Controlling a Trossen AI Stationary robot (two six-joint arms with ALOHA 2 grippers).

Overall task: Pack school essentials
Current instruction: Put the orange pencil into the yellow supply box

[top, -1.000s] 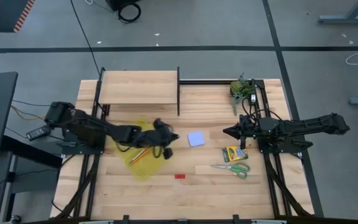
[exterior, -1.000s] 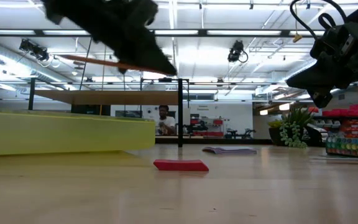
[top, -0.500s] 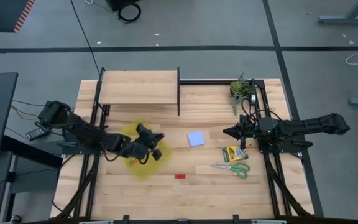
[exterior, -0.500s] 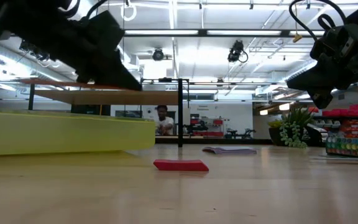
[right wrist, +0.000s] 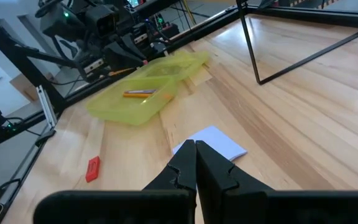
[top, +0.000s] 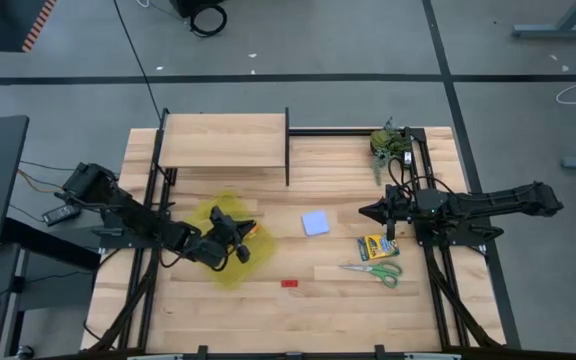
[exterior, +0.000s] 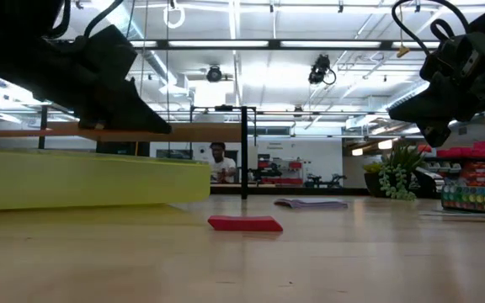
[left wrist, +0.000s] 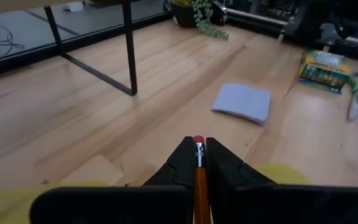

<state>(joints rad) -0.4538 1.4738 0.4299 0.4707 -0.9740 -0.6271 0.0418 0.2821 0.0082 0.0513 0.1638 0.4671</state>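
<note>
Left gripper clamps an orange pencil over the yellow pouch.
Another pencil lies in the pouch. Right gripper, fingers together and empty, hovers near the note pad, with crayon box, scissors and eraser on the table.

A robotics lab in a large open industrial hall: a wooden desk on a grey concrete floor carries two dark robot arms on black metal frames. Long rows of ceiling strip lights and exposed ductwork run overhead, with cameras hanging from the rig. A person sits among other workstations in the background.
</note>
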